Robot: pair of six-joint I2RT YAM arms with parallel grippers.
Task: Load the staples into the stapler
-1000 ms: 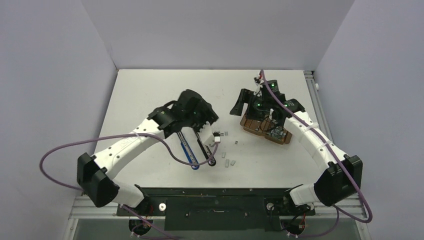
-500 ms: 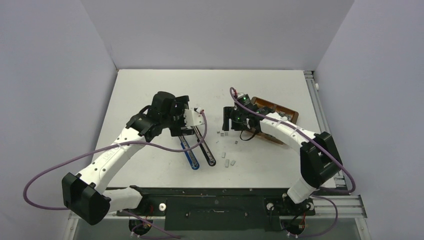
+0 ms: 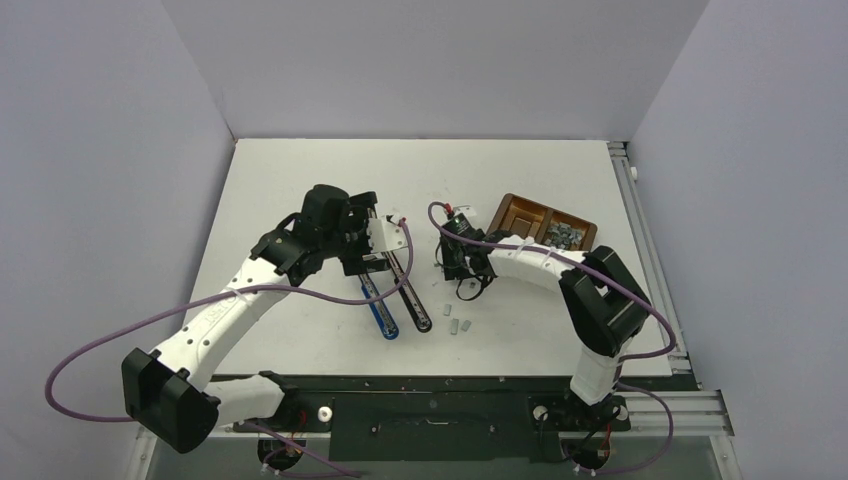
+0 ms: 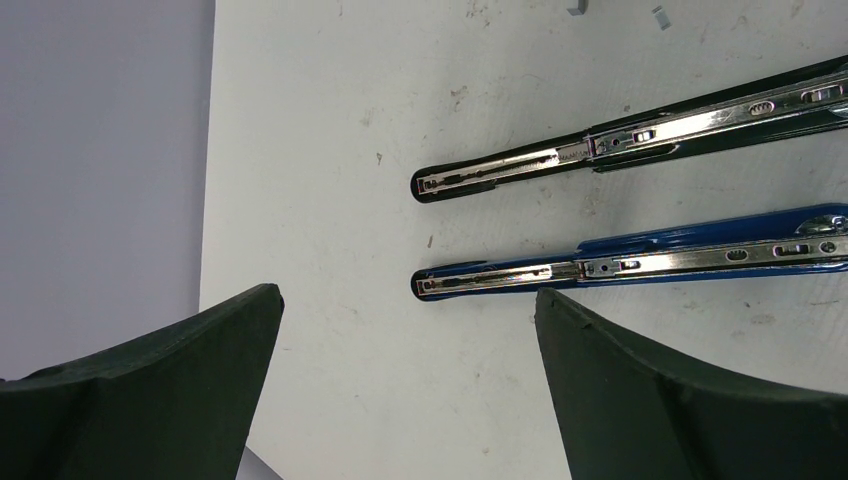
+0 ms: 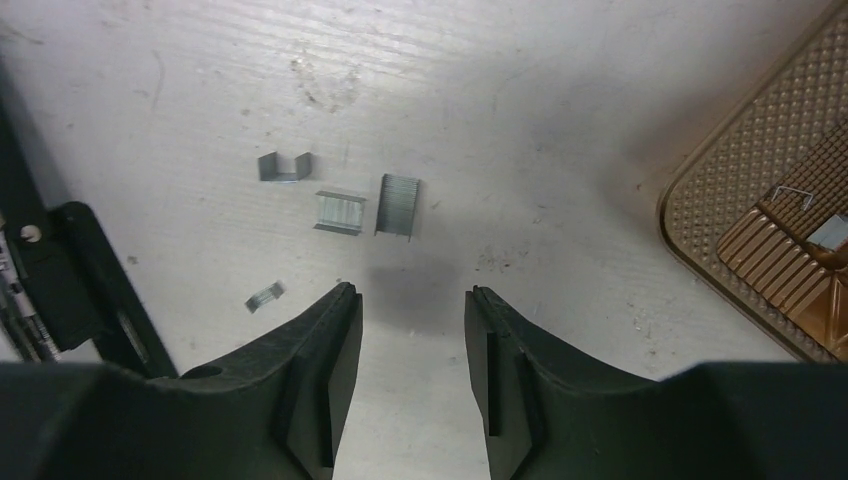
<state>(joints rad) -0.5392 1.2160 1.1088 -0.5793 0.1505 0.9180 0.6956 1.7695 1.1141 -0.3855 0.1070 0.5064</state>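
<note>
Two staplers lie opened flat side by side on the white table, a blue stapler (image 3: 380,308) (image 4: 640,264) and a black stapler (image 3: 412,298) (image 4: 640,142), metal channels facing up. My left gripper (image 3: 370,258) (image 4: 408,293) hovers over their far ends, open wide, holding nothing. Loose staples (image 5: 397,205) lie in small silver strips on the table just ahead of my right gripper (image 3: 458,272) (image 5: 411,290). Its jaws stand partly open above bare table with nothing between them. More staples (image 3: 460,325) lie near the black stapler's tip.
A brown two-compartment tray (image 3: 520,208) (image 5: 740,190) sits right of the right gripper, with a heap of staples in its right compartment. A black stapler part (image 5: 75,270) lies at the left edge of the right wrist view.
The right arm came down to the loose staples, and its jaws narrowed. The left gripper opened wide and moved left above the staplers, then stayed still.
</note>
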